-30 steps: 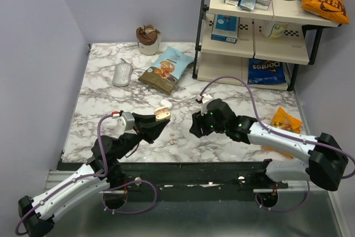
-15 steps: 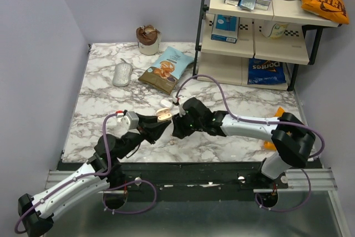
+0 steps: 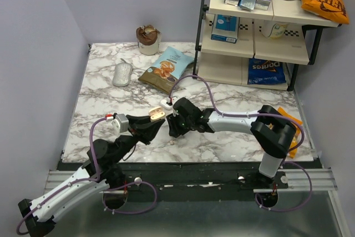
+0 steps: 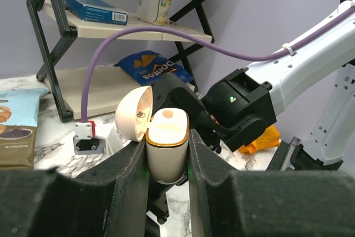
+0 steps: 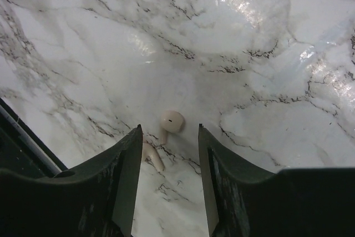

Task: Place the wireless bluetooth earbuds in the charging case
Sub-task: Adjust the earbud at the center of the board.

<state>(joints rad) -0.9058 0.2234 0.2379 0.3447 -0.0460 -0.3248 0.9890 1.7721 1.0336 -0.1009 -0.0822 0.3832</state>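
You are at the pick-up step: both earbuds lie outside the case. Your left gripper (image 4: 167, 156) pinches the charging case (image 4: 166, 144) upright, its lid (image 4: 135, 114) swung open. Your right gripper (image 5: 169, 132) hangs spread over the marble table (image 5: 249, 54), one earbud (image 5: 171, 121) between its fingertips and the other earbud (image 5: 153, 159) half hidden by a finger. Next, lower and close on the centred one. It is tiny and rounded, so square up first or it may squirt out.
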